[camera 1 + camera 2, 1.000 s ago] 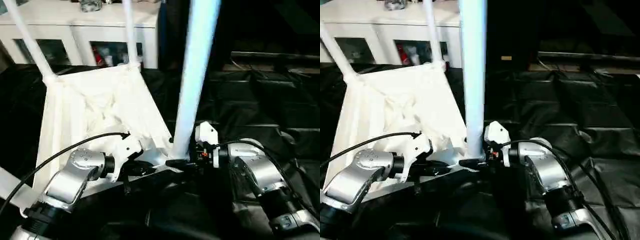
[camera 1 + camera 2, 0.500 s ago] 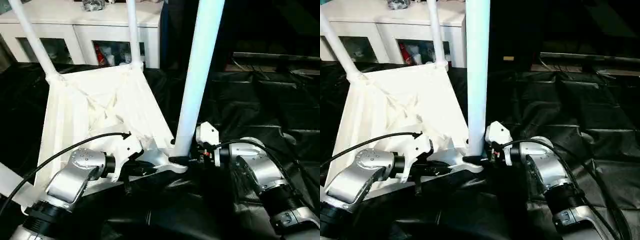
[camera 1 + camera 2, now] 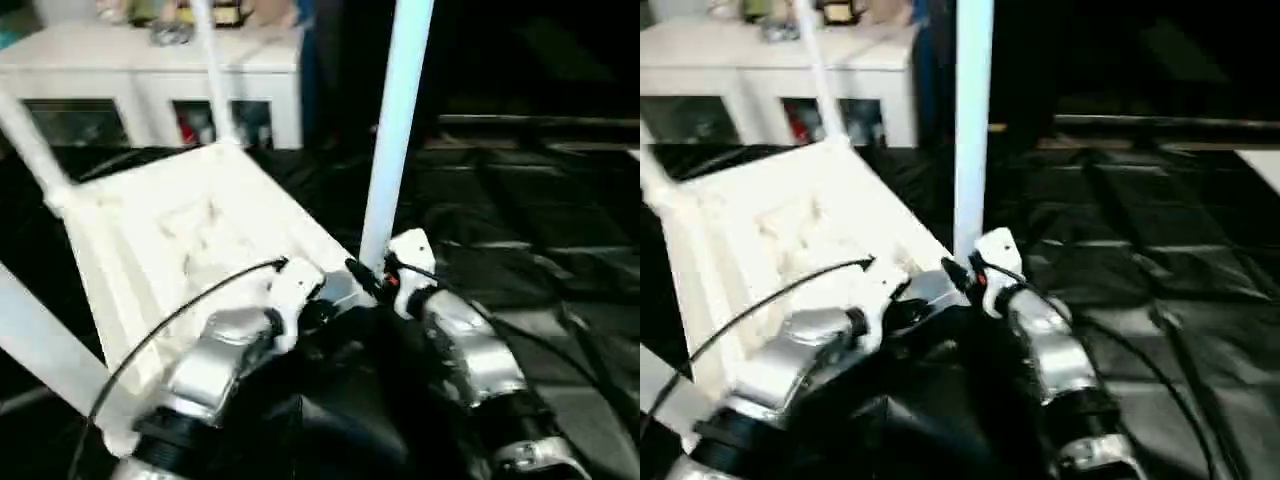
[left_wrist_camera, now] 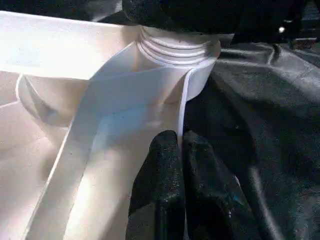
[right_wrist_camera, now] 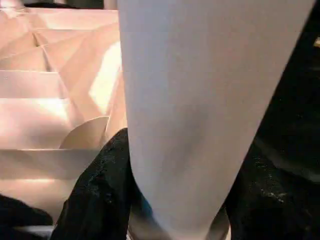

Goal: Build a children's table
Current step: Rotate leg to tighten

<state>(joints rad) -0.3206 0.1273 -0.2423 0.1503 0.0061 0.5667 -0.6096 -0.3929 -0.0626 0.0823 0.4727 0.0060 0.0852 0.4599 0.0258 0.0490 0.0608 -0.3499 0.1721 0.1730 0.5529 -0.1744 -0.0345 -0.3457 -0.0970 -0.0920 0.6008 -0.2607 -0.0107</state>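
A: Table top (image 3: 190, 235), white plastic, upside down on the black sheet (image 3: 520, 210), ribbed underside up. Tilted, I judge, not flat. Far edge points toward the white cabinet (image 3: 150, 70).

B: Legs?

A: Two thin ones stand in the far corners, leaning. A third, the near leg (image 3: 392, 130), stands close to upright at the near right corner. Its long axis runs straight up out of frame. A further white tube (image 3: 45, 350) crosses the near left corner; I can't tell whether it is seated.

B: Is the near leg in its socket?

A: The left wrist view shows a threaded collar (image 4: 175, 47) at the round socket (image 4: 200, 75), threads still exposed. My judgement: not fully seated yet.

B: Grippers?

A: Right gripper (image 5: 175, 200) wraps the near leg low down, one black finger (image 5: 97, 190) either side, pressed to the tube. Left gripper (image 4: 181, 175) has its fingers pressed together on a thin upright rib (image 4: 182, 107) of the top, just beside the socket.

B: So what does the next move turn on?

A: The leg's axis against the socket's. The leg lies dead ahead of the right gripper, the socket right below it. The right arm is placed to turn or push; the left holds the top steady.
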